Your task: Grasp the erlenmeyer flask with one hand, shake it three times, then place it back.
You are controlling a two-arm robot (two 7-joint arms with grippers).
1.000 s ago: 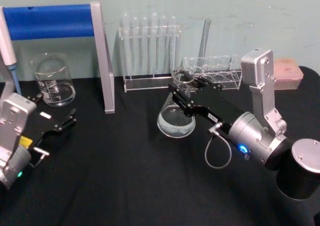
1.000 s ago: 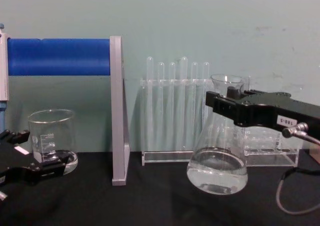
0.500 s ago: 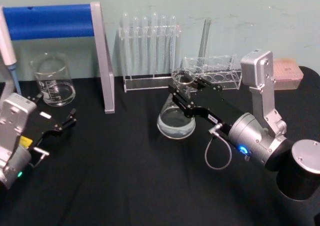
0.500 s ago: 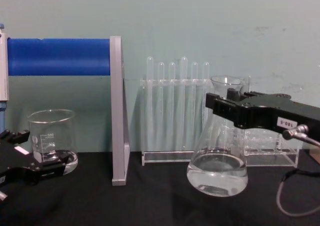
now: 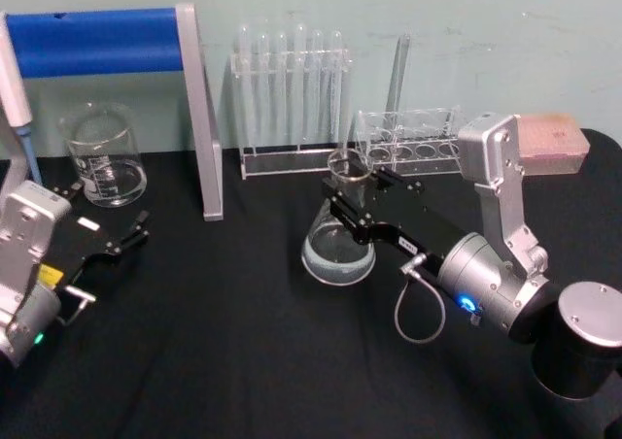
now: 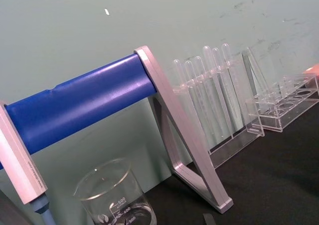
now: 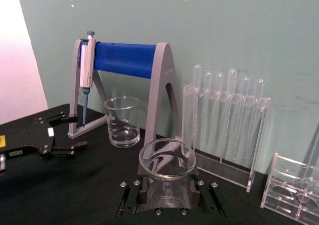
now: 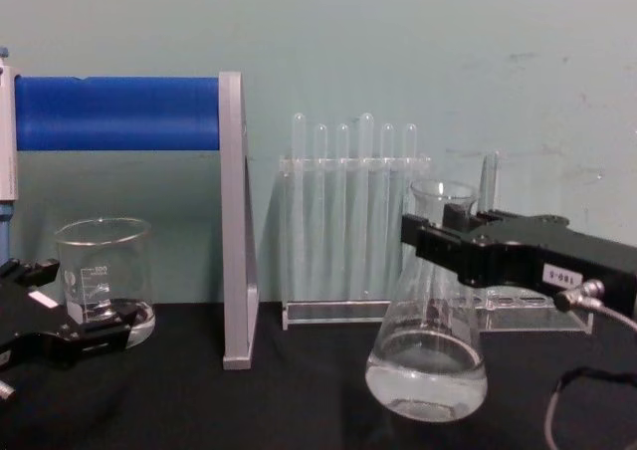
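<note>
Flask point(image 5: 337, 250): clear conical glass, liquid in its wide base, neck pinched by the black right hand point(image 5: 348, 192). Left hand point(image 5: 115, 227): fingers spread, well left of flask, beside graduated glass beaker point(image 5: 102, 157).

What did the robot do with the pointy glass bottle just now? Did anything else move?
The right gripper, shut on the neck of the erlenmeyer flask, carried it down and a little toward the robot, and kept its hold. Whether the base touches the black table cannot be told. The left gripper stayed parked and open near the beaker. The test tube rack did not move.
</note>
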